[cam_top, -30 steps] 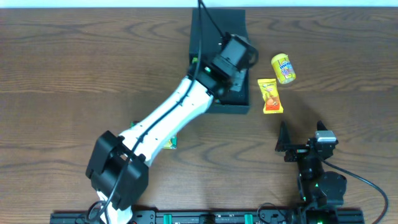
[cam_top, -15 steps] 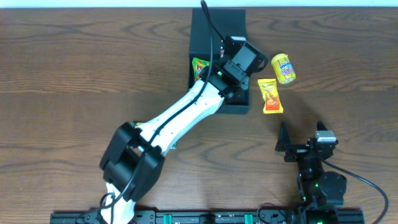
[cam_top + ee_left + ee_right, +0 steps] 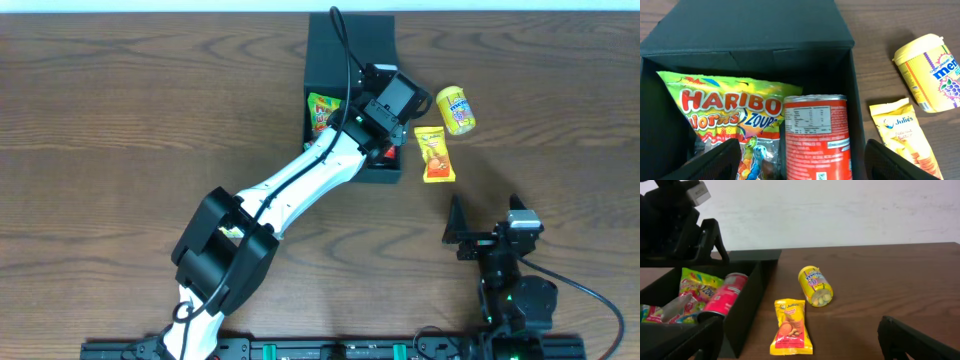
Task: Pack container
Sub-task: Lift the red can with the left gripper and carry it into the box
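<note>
Dark-grained wooden table (image 3: 120,120) carries the whole layout, with a white wall (image 3: 840,210) behind its far edge. The container (image 3: 385,177) stands at the far centre of the table, its cavity facing up and its hinged lid folded back flat beyond the cavity. Two items lie inside. A Haribo bag (image 3: 725,110) occupies the left half. A red can (image 3: 816,135) lies on its side in the right half, just beside the bag and close to the right wall. My left gripper (image 3: 802,167) hangs directly over the container, above the can, with my arm reaching in from the near left. Its fingers (image 3: 720,160) stand wide apart and hold nothing. One finger shows over the bag and the other over the right wall, and in the wrist view a gap shows between each finger and the can. Outside the container, a yellow-and-orange snack packet (image 3: 433,155) lies flat on the table just beside the right wall. A yellow canister (image 3: 455,109) lies on its side a little beyond the packet, apart from it. My right gripper (image 3: 800,350) is raised well above the table, on the right and well apart from the container. Its jaws are spread fully and hold nothing. From its wrist view the container lies ahead to the left, the packet lies straight ahead, and the canister lies behind the packet.
</note>
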Robot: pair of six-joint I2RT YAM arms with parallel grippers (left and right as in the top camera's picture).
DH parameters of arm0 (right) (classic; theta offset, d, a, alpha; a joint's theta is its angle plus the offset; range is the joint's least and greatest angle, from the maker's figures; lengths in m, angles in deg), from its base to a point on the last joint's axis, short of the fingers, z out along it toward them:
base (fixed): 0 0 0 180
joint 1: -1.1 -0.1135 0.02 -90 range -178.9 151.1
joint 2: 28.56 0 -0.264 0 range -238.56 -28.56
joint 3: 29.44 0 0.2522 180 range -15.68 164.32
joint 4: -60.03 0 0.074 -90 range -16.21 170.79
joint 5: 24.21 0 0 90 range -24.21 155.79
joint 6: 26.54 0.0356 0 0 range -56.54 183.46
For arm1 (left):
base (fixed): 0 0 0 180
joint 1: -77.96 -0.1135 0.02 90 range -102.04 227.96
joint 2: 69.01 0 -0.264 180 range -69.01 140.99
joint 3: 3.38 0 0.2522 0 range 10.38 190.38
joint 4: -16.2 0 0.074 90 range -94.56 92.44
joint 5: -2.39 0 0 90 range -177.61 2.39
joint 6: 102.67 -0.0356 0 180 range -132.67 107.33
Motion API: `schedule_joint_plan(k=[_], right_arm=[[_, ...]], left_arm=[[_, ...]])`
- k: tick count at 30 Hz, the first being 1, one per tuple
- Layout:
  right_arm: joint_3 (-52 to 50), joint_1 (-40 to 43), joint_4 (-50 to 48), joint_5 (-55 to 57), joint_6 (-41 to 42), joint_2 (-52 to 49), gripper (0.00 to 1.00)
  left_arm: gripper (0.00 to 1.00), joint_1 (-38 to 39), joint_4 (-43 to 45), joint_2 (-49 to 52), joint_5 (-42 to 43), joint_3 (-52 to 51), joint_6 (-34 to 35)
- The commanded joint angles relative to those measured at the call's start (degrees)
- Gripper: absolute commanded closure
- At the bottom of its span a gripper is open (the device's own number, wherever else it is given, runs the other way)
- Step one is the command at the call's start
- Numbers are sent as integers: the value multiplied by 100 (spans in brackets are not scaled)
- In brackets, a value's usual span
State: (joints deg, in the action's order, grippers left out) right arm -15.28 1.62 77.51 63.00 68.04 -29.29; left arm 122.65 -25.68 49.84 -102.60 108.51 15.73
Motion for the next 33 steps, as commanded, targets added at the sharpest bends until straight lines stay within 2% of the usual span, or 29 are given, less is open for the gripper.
schedule_joint_plan(k=[1,7,9,12,14,17,33], right_arm=[[-9,26,33,22,52,20,1],[-9,26,33,20,52,20,1],[-9,26,33,22,52,20,1],[-9,26,31,20,52,20,1],[-9,26,31,20,52,20,1],[-9,26,31,22,52,20,1],[-9,26,33,20,52,20,1]], left_arm=[[21,-20,-4,31,0,31,-144],[31,-70,-166,-125,-472,31,-358],[50,-87,-229,-107,-302,28,-367],[73,-101,-258,-79,-190,28,-476],[84,-109,-192,-61,-149,28,-505],[93,-120,-44,-26,350,28,-826],[94,-120,-20,640,1475,28,-911]])
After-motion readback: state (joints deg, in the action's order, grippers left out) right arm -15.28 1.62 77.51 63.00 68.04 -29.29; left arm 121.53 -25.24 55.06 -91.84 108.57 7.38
